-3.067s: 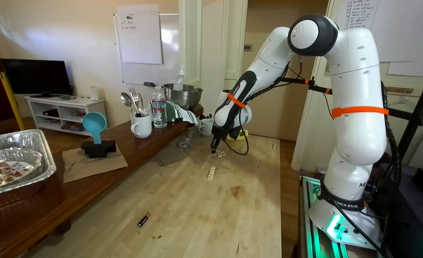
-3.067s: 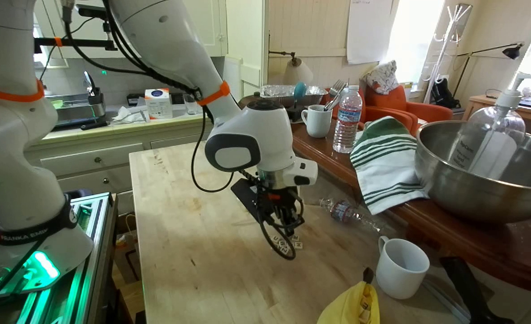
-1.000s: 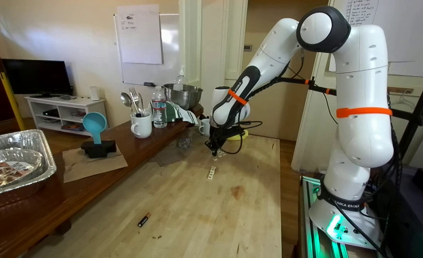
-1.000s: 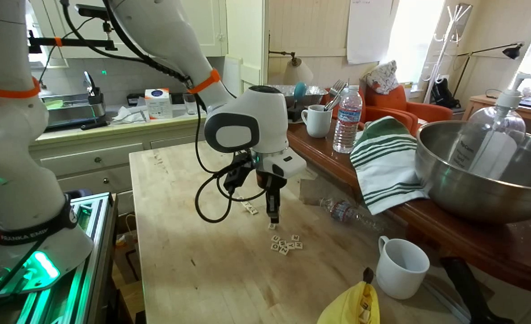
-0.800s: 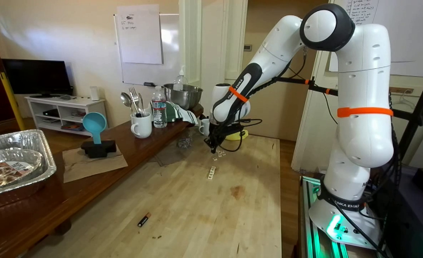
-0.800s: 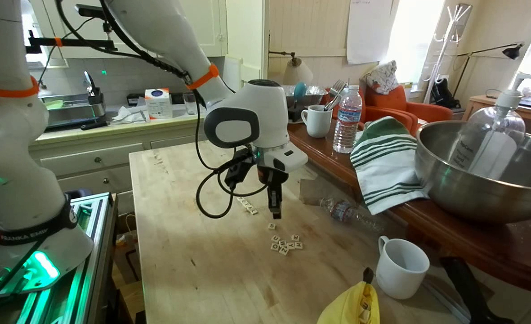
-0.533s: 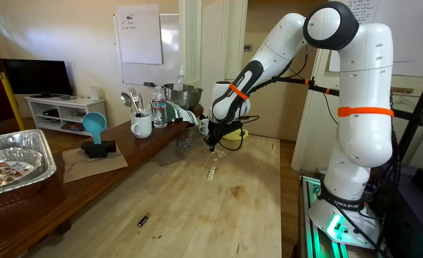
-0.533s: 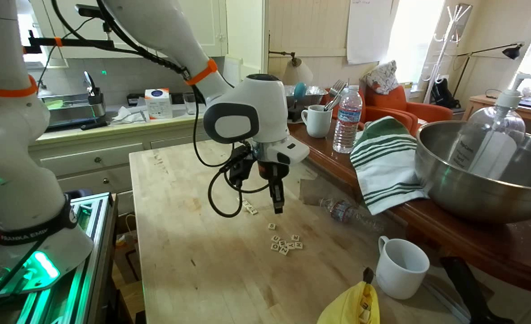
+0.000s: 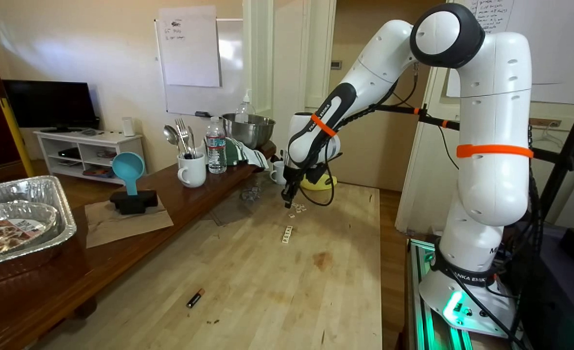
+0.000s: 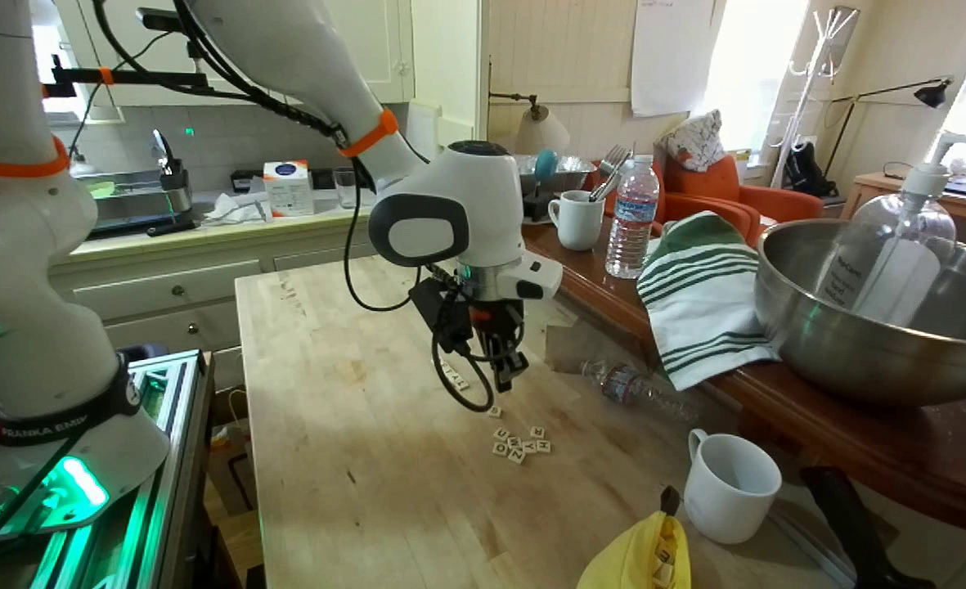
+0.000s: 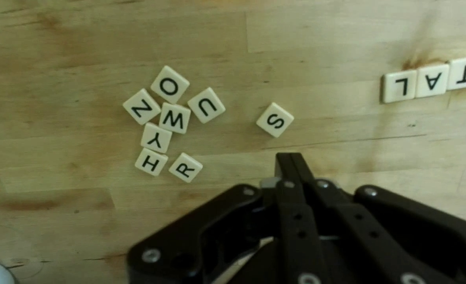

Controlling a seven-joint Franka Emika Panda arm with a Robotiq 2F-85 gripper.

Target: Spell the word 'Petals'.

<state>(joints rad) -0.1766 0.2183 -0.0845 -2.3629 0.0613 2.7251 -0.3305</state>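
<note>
- Plainly, the gripper (image 11: 291,154) hangs above the table (image 11: 315,39), pressed together.
- Wrist view: S tile (image 11: 275,120) lies between U tile (image 11: 206,105), left, and L tile (image 11: 399,86), right.

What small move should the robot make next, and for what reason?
I would probably open the fingers, ready for the S tile. They are shut with nothing visible between them, the row ends at L, and the S lies apart from the other loose tiles.

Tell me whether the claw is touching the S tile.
Apart. In the wrist view, the claw is shut, and bare tabletop shows between its tips and the S tile.
</note>
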